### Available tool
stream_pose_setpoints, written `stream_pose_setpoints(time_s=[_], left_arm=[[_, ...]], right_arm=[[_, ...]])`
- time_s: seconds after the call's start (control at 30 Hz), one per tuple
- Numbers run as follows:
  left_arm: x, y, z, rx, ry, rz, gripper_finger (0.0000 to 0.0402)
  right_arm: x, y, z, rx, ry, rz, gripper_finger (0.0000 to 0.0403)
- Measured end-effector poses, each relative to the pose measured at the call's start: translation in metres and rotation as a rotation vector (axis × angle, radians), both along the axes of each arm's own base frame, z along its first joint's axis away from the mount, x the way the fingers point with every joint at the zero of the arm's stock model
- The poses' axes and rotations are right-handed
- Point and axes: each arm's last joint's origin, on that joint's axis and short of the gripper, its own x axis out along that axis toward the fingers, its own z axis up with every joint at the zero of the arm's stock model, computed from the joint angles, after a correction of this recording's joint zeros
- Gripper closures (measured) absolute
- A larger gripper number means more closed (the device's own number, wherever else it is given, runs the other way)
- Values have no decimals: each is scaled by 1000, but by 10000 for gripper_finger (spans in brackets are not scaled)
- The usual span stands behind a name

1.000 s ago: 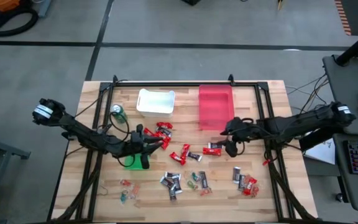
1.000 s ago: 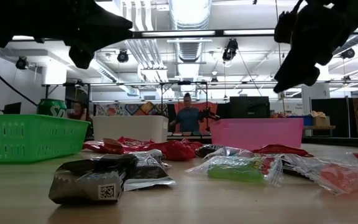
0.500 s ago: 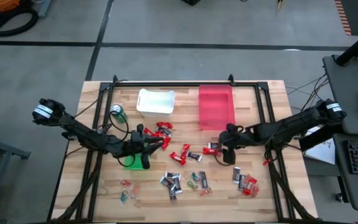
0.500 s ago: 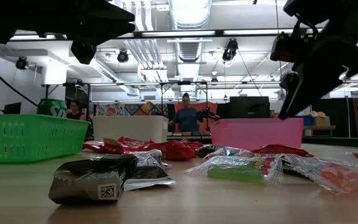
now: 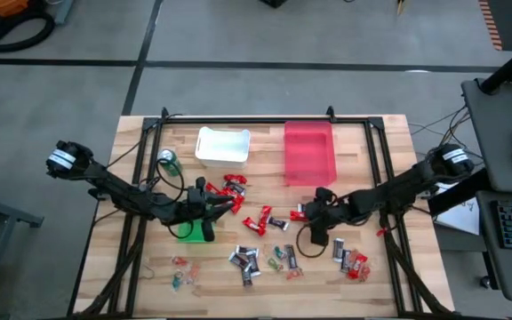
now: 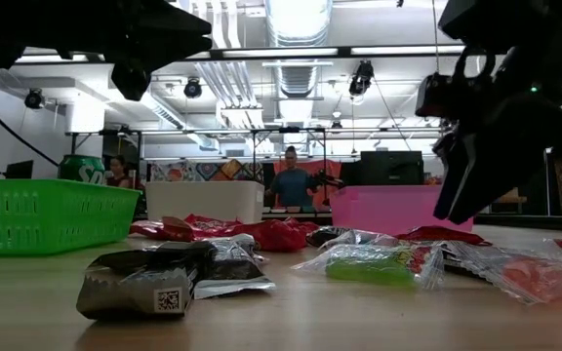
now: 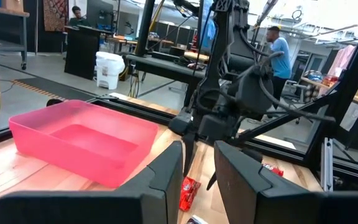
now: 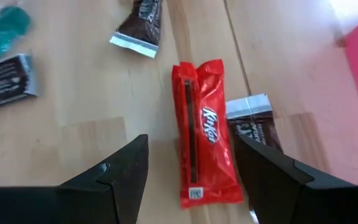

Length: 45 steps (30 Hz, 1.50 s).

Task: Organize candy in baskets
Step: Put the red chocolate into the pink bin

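The right gripper (image 8: pixel 191 180), fingers spread, is hovering over a red KitKat bar (image 8: pixel 205 130) at frame center; the left gripper (image 7: pixel 197 180), slightly parted, is holding nothing.

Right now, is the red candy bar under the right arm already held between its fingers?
No. In the right wrist view the red candy bar lies flat on the table, with the open fingers apart on either side of it.

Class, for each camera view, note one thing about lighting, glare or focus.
High view: even light, soft shadows on the table. Low view: bright ceiling lights turn both arms into silhouettes. Left wrist view: the fingers nearest the lens look soft. Right wrist view: glare washes out one corner; the red bar is sharp.
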Motion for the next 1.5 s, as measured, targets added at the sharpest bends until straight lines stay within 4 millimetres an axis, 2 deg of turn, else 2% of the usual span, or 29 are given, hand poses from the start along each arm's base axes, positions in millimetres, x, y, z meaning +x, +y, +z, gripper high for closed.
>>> stream_pose_setpoints(time_s=[0.17, 0.3, 0.53, 0.67, 0.77, 0.97, 1.17, 1.37, 1.5], left_arm=[[0, 0, 0, 0, 0, 0, 324], [0, 0, 0, 0, 0, 0, 324], [0, 0, 0, 0, 1, 0, 324], [0, 0, 0, 0, 1, 0, 324], [0, 0, 0, -2, 0, 0, 324], [0, 0, 0, -8, -1, -1, 324], [0, -1, 0, -18, -3, -5, 324], [0, -1, 0, -27, -6, -19, 324], [0, -2, 0, -43, -11, -25, 324]], right_arm=[[11, 3, -6, -31, 55, -2, 177], [16, 5, -11, -42, 86, 0, 203], [18, 5, -16, -48, 98, -7, 295], [17, 5, -11, -41, 87, -6, 353], [17, 5, -8, -29, 79, 2, 381], [21, 6, 1, -16, 48, 5, 383], [30, 10, 25, 17, -35, 24, 383], [42, 10, 65, 7, -120, 63, 384], [52, 0, 95, -34, -134, 59, 384]])
